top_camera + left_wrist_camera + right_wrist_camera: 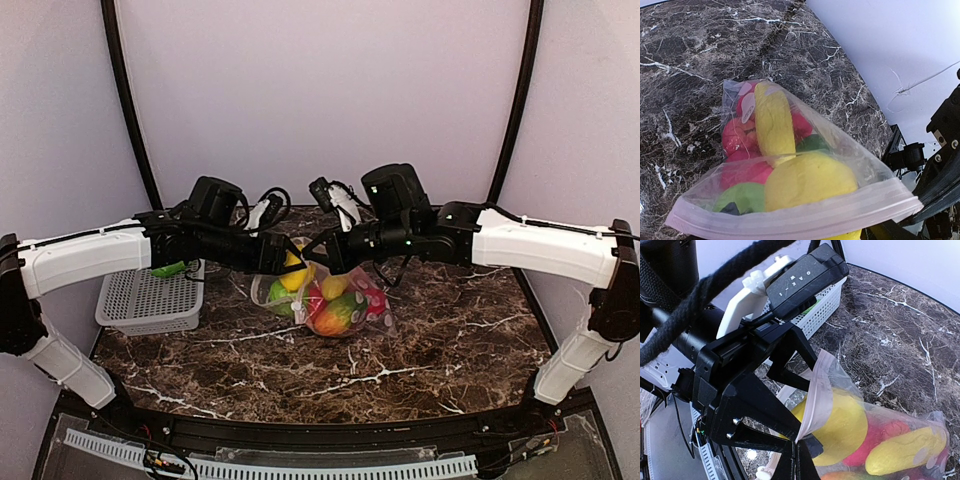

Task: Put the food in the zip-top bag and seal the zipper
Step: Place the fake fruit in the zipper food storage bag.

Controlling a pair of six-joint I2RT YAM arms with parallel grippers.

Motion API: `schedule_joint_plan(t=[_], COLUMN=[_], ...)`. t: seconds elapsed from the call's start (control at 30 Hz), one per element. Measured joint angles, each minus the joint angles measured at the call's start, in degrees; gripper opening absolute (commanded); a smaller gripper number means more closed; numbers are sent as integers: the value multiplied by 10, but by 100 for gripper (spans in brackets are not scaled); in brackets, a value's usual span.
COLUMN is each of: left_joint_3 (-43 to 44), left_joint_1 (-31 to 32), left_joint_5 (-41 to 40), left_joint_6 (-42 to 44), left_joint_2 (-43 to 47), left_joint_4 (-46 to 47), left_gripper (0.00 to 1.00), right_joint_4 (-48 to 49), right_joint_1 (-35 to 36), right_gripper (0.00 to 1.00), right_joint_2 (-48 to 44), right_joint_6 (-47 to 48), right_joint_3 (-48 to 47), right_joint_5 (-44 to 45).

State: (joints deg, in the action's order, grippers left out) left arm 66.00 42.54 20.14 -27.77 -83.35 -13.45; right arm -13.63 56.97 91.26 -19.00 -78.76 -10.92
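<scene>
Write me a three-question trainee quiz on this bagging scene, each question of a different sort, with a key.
1. True or false: the zip-top bag lies inside the white basket.
2. Fill in: the left pincer stands ___.
3. What is the right pincer shut on? A) the zipper B) the basket C) nothing at all

Key: 1 false, the bag lies on the table beside the basket; 2 open; 3 A.
</scene>
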Motion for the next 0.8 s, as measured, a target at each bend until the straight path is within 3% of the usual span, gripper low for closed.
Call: schedule_joint_plan(t=[0.8], left_joint_3=[10], left_joint_1=[-2], left_joint_5=[4], left_joint_6=[12], left_joint_2=[60], left_joint_4=[-55], left_gripper=[86], right_joint_4=[3], right_joint_1=[0], right_gripper=[0], right_joint_2=[-7], right_joint_6=[-1], right_joint_3=[0], right_joint_5=[-4])
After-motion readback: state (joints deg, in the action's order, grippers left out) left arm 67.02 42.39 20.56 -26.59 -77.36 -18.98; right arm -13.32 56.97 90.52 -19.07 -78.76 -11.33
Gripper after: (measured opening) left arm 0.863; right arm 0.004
